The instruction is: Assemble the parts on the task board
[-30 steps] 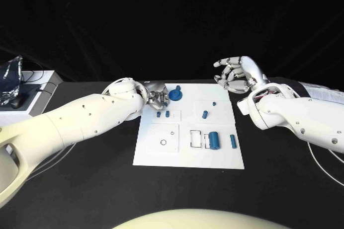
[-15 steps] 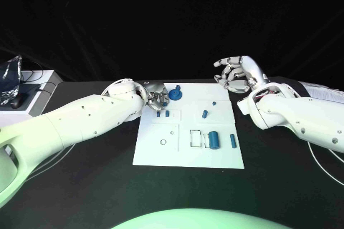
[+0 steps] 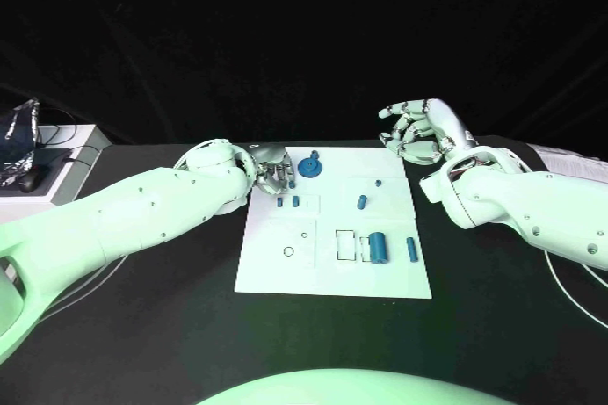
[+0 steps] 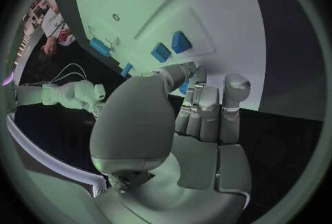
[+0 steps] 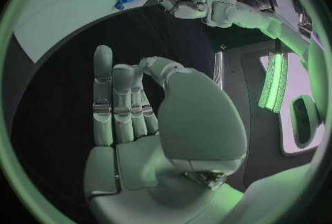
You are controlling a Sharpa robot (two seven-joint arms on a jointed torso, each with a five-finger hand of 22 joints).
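Nearest on the black table point(image 3: 152, 335): the white task board point(image 3: 332, 278), bare along its near edge. Further in, toward the board's right side, a large blue cylinder point(image 3: 376, 245) beside a printed rectangular outline, with a slim blue pin point(image 3: 412, 249) just to its right. To the left of those, a small printed ring on the white surface. Past the middle, two small blue blocks point(image 3: 287, 201) side by side on the left, and a short blue peg point(image 3: 361, 201) lying tilted near the centre, a tiny blue stud point(image 3: 378, 183) beyond it. At the far left corner of the board, the left robot hand point(image 3: 277, 171), fingers curled together over the surface, fingertips point(image 4: 196, 76) close to the two blocks, one more blue piece half hidden beneath them; whether anything is actually gripped, cannot tell. Just beside that hand, a round blue knob-like part point(image 3: 310, 168) on the board. Farthest, off the board's far right corner, the right robot hand point(image 3: 422, 133) raised above the table, fingers bent but apart, holding nothing.
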